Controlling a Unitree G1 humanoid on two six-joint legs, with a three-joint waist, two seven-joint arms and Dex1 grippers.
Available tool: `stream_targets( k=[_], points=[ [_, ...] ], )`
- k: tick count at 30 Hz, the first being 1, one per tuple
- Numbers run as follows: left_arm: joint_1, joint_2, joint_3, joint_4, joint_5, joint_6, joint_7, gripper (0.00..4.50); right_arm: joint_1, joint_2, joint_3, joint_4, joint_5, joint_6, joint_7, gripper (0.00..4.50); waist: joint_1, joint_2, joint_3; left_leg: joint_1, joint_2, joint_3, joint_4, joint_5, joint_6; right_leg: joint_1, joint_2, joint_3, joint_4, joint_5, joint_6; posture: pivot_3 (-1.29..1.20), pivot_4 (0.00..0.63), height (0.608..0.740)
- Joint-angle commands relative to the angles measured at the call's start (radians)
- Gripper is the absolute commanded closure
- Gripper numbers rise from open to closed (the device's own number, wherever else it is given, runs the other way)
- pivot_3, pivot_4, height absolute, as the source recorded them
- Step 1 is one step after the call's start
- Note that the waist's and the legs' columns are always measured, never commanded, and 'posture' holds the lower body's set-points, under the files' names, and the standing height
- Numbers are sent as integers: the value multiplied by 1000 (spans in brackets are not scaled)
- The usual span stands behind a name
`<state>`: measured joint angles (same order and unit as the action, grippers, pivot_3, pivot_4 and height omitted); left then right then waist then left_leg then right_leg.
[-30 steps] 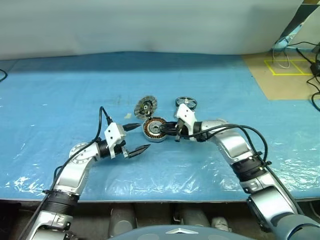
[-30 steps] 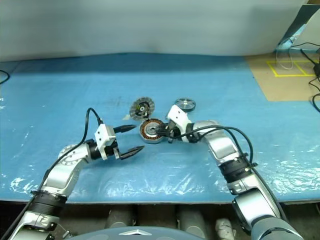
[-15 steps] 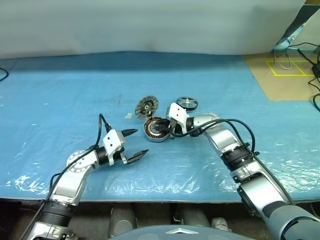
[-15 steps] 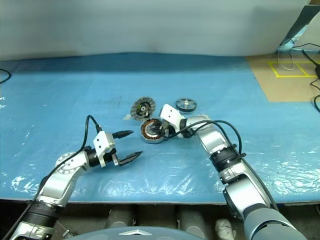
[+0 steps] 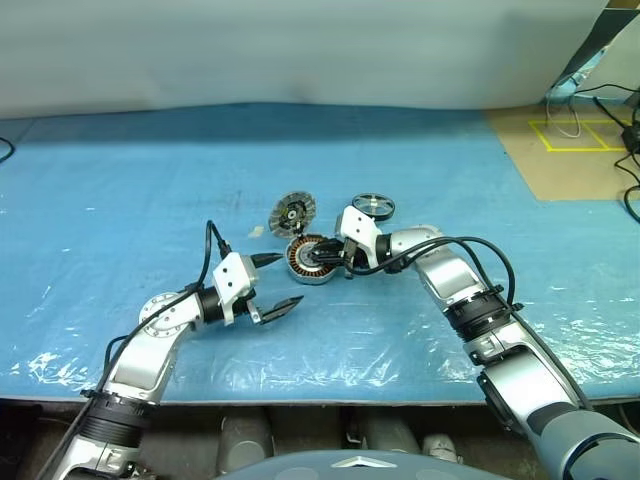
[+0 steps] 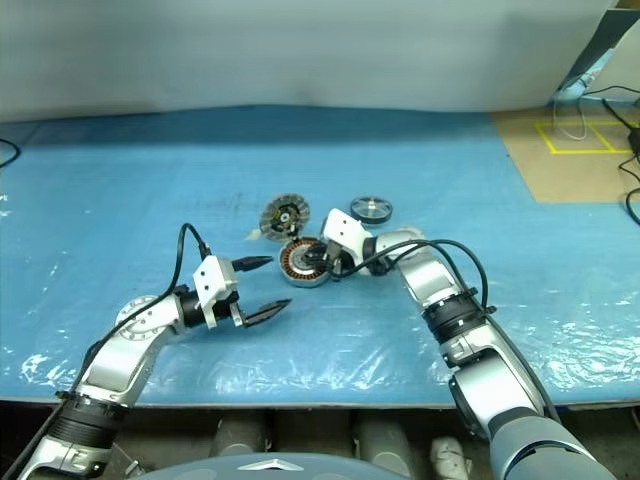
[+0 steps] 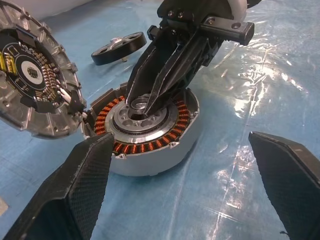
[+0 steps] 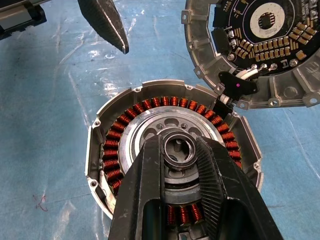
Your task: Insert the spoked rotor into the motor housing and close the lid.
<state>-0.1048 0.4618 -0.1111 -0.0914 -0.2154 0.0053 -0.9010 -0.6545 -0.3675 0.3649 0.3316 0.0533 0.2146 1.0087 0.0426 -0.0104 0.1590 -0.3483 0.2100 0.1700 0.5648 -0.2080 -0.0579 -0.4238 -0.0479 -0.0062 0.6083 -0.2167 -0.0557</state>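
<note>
On the blue table cover (image 5: 120, 180), the motor housing (image 5: 310, 259) lies with the lid (image 5: 292, 212) propped just behind it and the spoked rotor (image 5: 372, 206) lying beyond it, apart. Seen from its own wrist, the left gripper (image 7: 190, 175) stands wide open and empty before the housing. The right gripper (image 8: 181, 161), nearly closed, pinches a small metal ring over the housing's silver centre hub.

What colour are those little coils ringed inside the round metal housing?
Copper-orange windings in the silver-grey housing, clearest in the right wrist view.
</note>
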Motion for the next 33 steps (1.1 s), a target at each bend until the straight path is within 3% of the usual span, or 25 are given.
stream_targets(
  k=[1,33],
  points=[
    [-4,12,2,-34,-3,-3,4,0,11,2,-1,-17,-15,-31,3,3944,0,0,0,0,0,0,0,0,0,0,0,0,0,0,0,0,150,740],
    [-5,20,-8,65,3,-78,-33,0,2,28,-8,10,-53,-73,0,3944,0,0,0,0,0,0,1,0,0,0,0,0,1,0,0,0,150,740]
  ],
)
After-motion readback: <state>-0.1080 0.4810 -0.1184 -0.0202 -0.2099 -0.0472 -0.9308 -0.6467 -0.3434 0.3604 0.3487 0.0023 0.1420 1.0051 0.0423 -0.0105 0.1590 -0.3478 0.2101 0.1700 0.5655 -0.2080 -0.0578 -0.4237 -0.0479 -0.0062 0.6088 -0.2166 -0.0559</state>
